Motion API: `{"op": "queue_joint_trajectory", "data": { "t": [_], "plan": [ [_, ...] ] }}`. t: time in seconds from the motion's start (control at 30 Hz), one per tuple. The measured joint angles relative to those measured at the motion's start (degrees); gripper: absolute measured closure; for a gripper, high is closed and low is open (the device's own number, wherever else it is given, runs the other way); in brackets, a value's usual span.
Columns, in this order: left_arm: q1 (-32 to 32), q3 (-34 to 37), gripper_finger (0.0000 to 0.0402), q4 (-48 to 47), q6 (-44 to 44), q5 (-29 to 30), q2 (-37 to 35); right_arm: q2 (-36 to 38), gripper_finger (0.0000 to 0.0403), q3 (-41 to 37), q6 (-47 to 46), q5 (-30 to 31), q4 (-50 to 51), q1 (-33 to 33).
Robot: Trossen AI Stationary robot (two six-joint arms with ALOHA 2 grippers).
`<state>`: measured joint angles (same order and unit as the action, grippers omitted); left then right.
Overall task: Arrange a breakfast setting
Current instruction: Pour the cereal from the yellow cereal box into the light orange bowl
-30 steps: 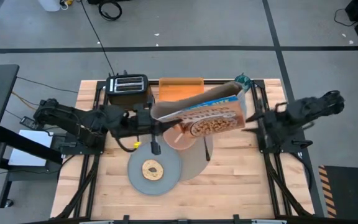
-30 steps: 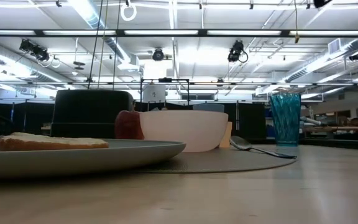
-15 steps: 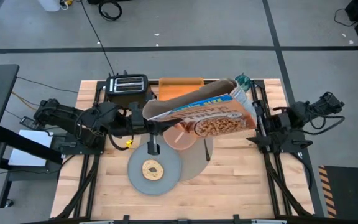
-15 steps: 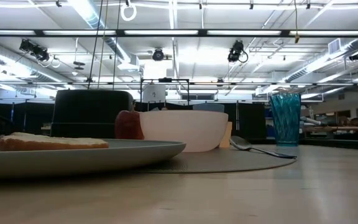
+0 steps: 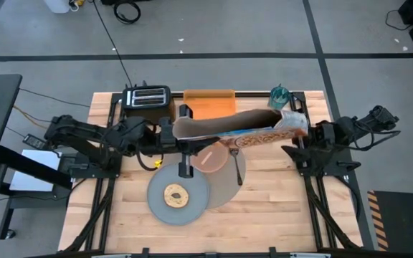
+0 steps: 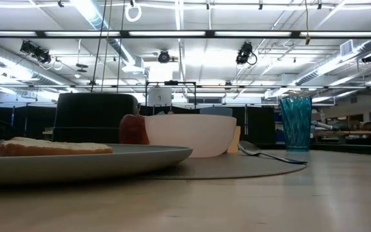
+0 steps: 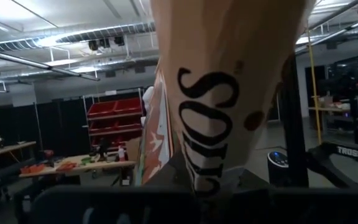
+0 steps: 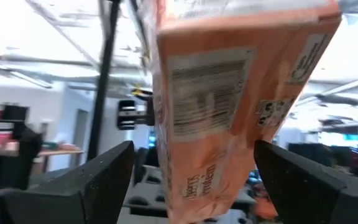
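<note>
One bagel (image 5: 176,194) on plate (image 5: 196,201) | left gripper (image 5: 169,136) clamps cereal box (image 5: 239,127) | right gripper (image 5: 308,136) spread, empty

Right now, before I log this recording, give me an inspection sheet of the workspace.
Surface: wooden table, bare at the near edge.
Job's things: large round grey mat; blue-grey plate with a bagel; translucent pink bowl; metal spoon; red apple; blue cup.
Clutter: black toaster, orange tray, cereal box held in the air over the bowl.
Grippers: left gripper shut on one end of the cereal box; right gripper open at its other end.
Cables: black cable on the floor beyond the table.
Surroundings: grey floor, room with ceiling lights.
</note>
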<state>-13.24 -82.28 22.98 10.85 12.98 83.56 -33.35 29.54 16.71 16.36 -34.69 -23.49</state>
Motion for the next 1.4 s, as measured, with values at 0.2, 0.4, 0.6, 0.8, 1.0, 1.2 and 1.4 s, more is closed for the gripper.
{"op": "queue_joint_trajectory", "data": {
  "t": [0.2, 0.4, 0.6, 0.8, 1.0, 1.2, 1.4],
  "plan": [
    [-0.44, 0.1, 0.039, 1.4, 0.26, -0.66, 0.16, -0.01, 0.0064, 0.0, 0.0, 0.19, -1.76, -0.07],
    [-1.26, 0.17, 0.039, 1.49, -0.13, -0.53, 0.16, 0.75, 0.0064, 0.02, 0.01, 2.6, -1.76, -0.02],
    [-1.31, 0.15, 0.039, 1.32, -1.0, -0.97, 0.91, 0.7, 0.0062, 0.02, 0.0, -6.56, -4.63, -0.02],
    [0.8, 0.24, 0.039, 2.7, -2.66, -1.06, 4.86, 0.38, 0.0066, 0.07, -0.11, -11.5, -7.39, -0.02],
    [2.39, 0.19, 0.039, 7.14, -2.88, -4.41, 7.09, 0.38, 0.007, 0.2, -0.04, -11.59, -8.8, -0.07],
    [2.14, 0.19, 0.039, 9.29, -1.34, -4.39, 6.98, 0.56, 0.0087, 0.18, 0.25, -11.34, -7.73, -0.02],
    [2.49, 0.19, 0.039, 9.81, -1.29, -4.37, 6.92, 0.4, 0.0116, 0.13, 0.83, -10.21, -7.59, -0.02]
  ]
}}
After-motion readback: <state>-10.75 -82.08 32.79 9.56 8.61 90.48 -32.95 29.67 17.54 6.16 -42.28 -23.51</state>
